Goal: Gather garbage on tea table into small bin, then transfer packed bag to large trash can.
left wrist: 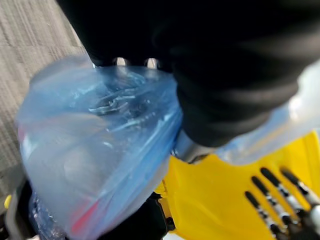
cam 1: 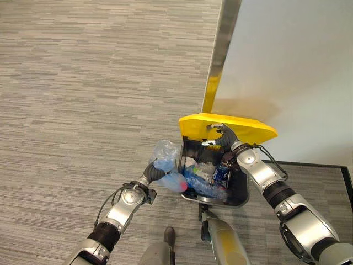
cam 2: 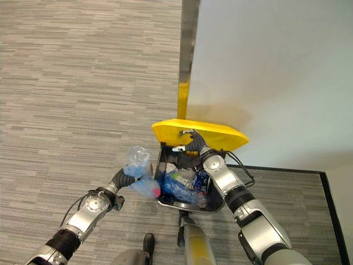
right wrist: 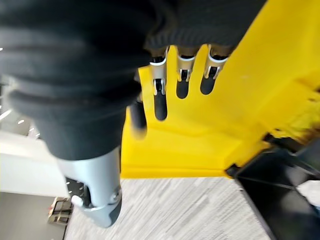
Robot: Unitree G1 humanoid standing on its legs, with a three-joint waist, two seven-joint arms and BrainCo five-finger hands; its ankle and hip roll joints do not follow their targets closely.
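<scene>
Large trash can [cam 1: 240,190]: dark body, standing on the carpet floor [cam 1: 83,83] beside a white wall [cam 1: 298,66]; open at the top and already holding plastic bottles and wrappers [cam 1: 207,176].
Lid [cam 1: 242,126]: yellow, raised and tilted back above the can's far rim.
Right hand [cam 1: 220,138]: open in front of the underside of the raised lid. In the right wrist view the fingers [right wrist: 182,82] lie straight and spread in front of the yellow surface, not curled round anything.
Packed bag [cam 1: 165,165]: translucent blue plastic, crumpled, with a red item visible through its lower part. It sits at the can's left rim, partly over the opening and partly outside it, well clear of the floor.
Left hand [cam 1: 156,171]: at the bag, just outside the can's left edge. Its dark ribbed cover [left wrist: 220,65] fills much of the left wrist view with the blue film bunched directly against it. The fingers are buried in the bag's folds, curled round the plastic and gripping it.
Metal strip [cam 1: 223,38]: vertical silver edging at the wall corner, with a yellow section lower down behind the lid.
</scene>
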